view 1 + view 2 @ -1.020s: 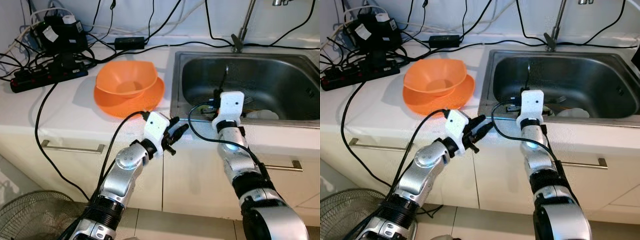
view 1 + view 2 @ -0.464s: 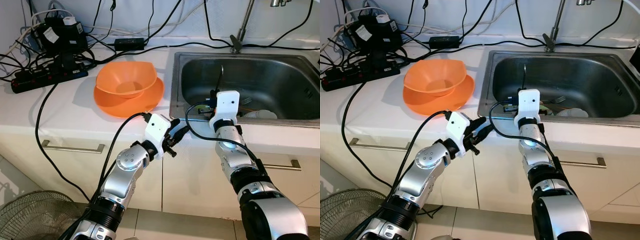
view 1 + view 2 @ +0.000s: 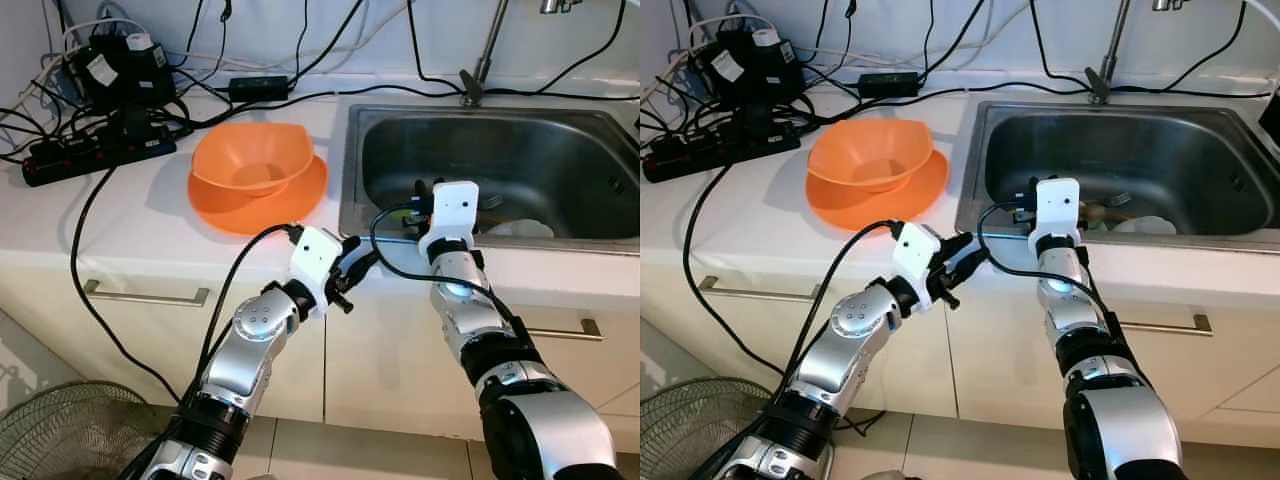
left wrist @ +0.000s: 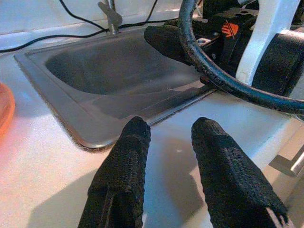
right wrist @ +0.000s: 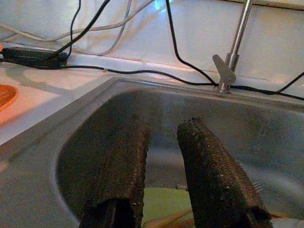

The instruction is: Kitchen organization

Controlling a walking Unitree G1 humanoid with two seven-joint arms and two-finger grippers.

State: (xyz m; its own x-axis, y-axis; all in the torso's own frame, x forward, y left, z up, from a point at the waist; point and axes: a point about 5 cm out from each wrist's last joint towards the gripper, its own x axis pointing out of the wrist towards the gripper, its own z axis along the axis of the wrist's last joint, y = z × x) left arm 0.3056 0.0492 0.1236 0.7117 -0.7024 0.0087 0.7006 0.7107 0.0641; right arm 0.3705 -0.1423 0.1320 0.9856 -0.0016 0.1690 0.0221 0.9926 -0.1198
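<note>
- Right gripper (image 5: 161, 166), black fingers spread and empty, hangs over the near rim of the stainless steel sink (image 3: 560, 140).
- Left gripper (image 4: 168, 156), fingers parted, hovers over the white countertop (image 3: 130, 215) beside it.
- Orange plastic bowl (image 3: 252, 160) sits on an orange plate (image 3: 300, 205) left of the sink.

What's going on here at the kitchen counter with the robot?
The robot stands at a white counter, both arms raised, holding nothing. Its right gripper hangs over the front edge of the steel sink, fingers open and pointed into the basin, where a fork and some white and pale green dishware lie. Its left gripper, also open, hovers over the counter's front edge beside the sink. An orange bowl sits on an orange plate, untouched.
</note>
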